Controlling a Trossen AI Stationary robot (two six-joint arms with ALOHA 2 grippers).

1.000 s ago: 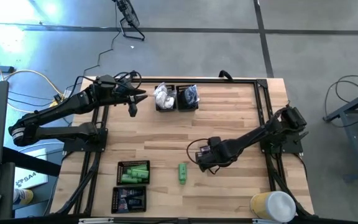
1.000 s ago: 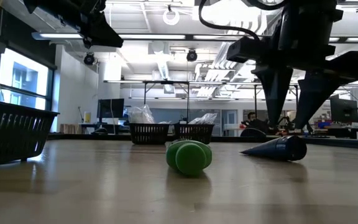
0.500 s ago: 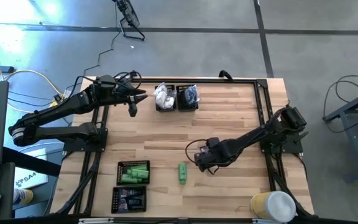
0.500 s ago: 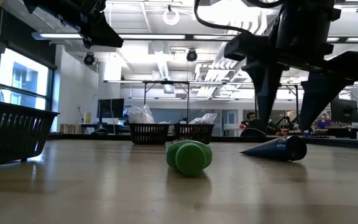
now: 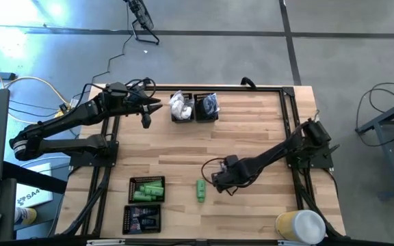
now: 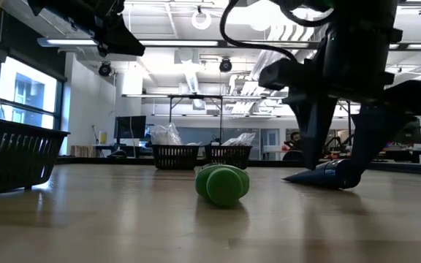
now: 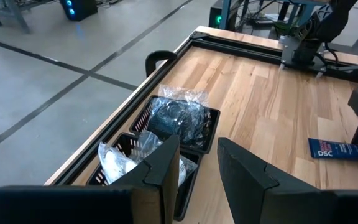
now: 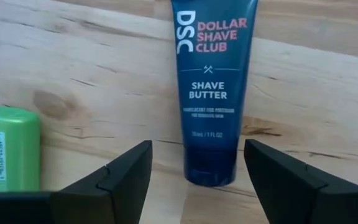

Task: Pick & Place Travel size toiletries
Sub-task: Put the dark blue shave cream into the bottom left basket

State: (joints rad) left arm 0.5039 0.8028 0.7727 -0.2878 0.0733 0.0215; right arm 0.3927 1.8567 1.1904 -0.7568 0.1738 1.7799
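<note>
The right gripper (image 8: 191, 174) hangs low over the middle of the table, its jaws spread wide and empty, one on either side of the cap end of a dark navy tube (image 8: 212, 87) printed "Shave Butter". The tube lies flat on the wood, and the jaws do not touch it. Just beside it lies a bright green tube (image 5: 200, 190), also loose on the boards; from table height its round green end (image 6: 224, 185) faces the camera, with the navy tube behind the right arm's fingers.

The left gripper (image 7: 194, 163) waits above the far left corner, its jaws narrowly parted with nothing between them. Below it stand two black mesh trays (image 7: 211, 118) side by side at the far edge, one holding white crinkly packets (image 5: 179, 104), the other dark round pieces in clear bags (image 5: 208, 104). At the near left edge two more trays sit together: one filled with green tubes (image 5: 148, 190), one with navy tubes (image 5: 143, 217).

The table (image 5: 252, 130) is pale wooden planking inside a black metal frame. Around it is grey concrete floor crossed by dark lines, with cables trailing on the left. A yellow and white cylinder (image 5: 299, 226) stands at the near right corner. Beyond the table the room shows ceiling lights, ductwork, windows and distant benches.
</note>
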